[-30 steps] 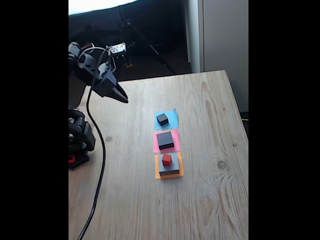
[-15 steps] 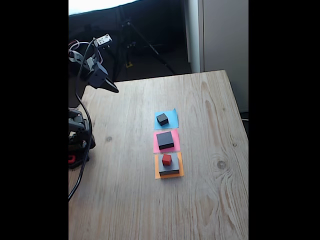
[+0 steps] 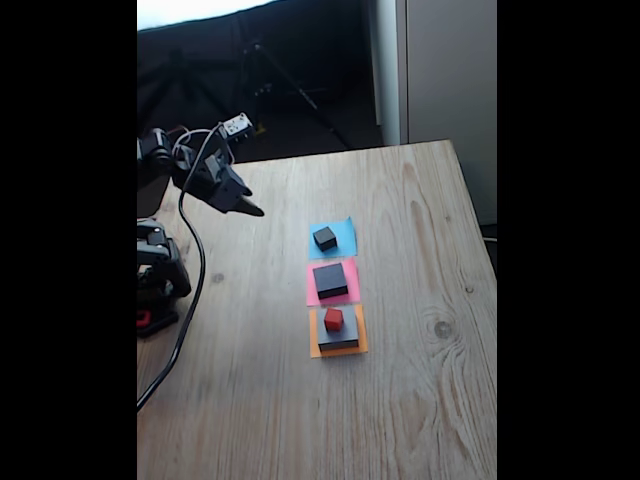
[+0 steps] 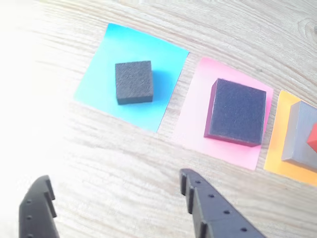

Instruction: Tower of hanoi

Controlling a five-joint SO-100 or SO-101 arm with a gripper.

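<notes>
Hovering above the table, the tool hangs empty with jaws spread wide, aimed toward the small black cube on the blue paper square, likely its next pick. Medium black block sits on the pink square. Red cube rests on the grey block over the orange square, each square marking a peg.

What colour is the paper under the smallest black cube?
Blue paper, clearest in the wrist view, under the small black cube.
</notes>
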